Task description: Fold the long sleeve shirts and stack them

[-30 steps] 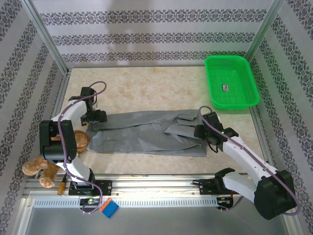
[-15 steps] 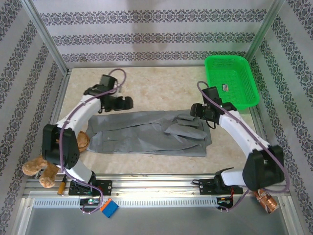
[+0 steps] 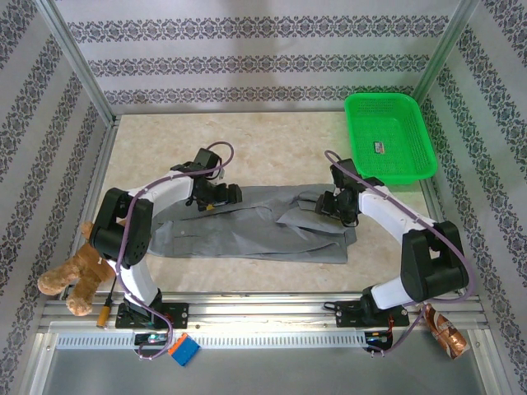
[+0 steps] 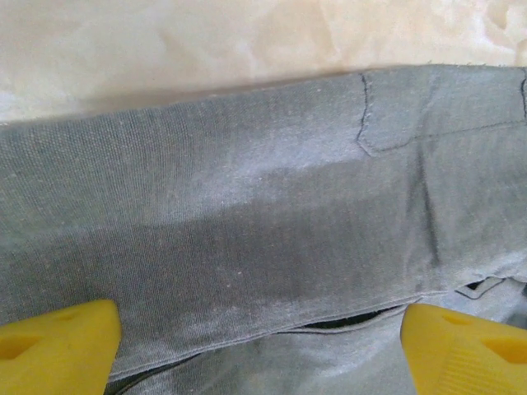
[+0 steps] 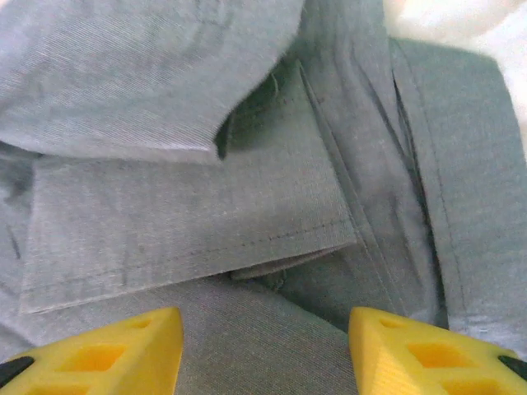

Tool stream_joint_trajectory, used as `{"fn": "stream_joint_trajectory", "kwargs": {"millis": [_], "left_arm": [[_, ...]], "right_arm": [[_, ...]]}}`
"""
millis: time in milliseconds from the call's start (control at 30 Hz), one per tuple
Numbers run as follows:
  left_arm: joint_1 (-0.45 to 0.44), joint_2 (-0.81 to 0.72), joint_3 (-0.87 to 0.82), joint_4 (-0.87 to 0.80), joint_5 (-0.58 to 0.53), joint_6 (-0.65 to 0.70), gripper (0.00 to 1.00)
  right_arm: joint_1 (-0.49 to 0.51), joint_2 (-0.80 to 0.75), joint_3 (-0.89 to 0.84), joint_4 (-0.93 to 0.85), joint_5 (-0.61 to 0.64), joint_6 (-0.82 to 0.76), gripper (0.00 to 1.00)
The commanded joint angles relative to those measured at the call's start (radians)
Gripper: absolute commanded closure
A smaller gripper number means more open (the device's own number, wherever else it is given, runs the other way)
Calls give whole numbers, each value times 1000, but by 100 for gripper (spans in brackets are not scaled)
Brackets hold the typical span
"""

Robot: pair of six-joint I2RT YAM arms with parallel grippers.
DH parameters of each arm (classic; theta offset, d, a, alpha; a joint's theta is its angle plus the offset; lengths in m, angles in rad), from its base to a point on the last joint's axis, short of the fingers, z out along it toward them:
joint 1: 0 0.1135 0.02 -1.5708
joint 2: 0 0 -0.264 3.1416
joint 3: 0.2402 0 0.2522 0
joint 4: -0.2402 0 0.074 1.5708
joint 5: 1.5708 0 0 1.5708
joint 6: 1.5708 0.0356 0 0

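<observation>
While the grey shirt (image 3: 247,232) lies spread across the middle of the worktop (image 3: 247,148), running from centre left to centre right in the top view, both arms reach in over it from the bottom edge. The shirt is flat but partly doubled over, with a sleeve and its cuff (image 5: 181,214) laid back on the body near the right end.

The left gripper (image 3: 222,196) hangs over the shirt's upper edge, left of centre. In the left wrist view its yellow fingers (image 4: 58,341) sit in the two lower corners of the frame, spread wide, with plain grey cloth and the stitched outline of a pocket (image 4: 436,107) above them. It has hold of nothing.

The right gripper (image 3: 331,206) is over the folded sleeve at the shirt's right end. In the right wrist view its yellow fingers (image 5: 99,350) stand apart at the bottom of the frame, the cuff just above them. No cloth is pinched between them.

A green basket (image 3: 391,123) sits in the upper right of the top view, apart from the shirt, and holds a small white tag (image 3: 380,148) on its floor. A brown plush toy (image 3: 70,276) lies at the lower left, beside the left arm.
</observation>
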Motion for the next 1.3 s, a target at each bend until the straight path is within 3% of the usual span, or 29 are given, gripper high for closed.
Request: {"fn": "stream_joint_trajectory", "kwargs": {"millis": [0,333,667,800,1033,1267], "left_arm": [[-11,14,-29,52,3,-12,12],[-11,4,-96,70,-15,2,13],[-11,8,-129,82,-23,10,13],[-10,21,-140,86,-23,8,13],[-11,45,-132,83,-21,8,14],[-11,75,-119,81,-17,12,14]], "right_arm": [[1,33,-13,48,-4,55,44],[-18,171,28,141,4,95,48],[-26,110,43,193,90,117,91],[-25,33,42,198,90,109,100],[-12,-98,66,200,76,106,100],[-28,-49,159,194,85,80,100]]}}
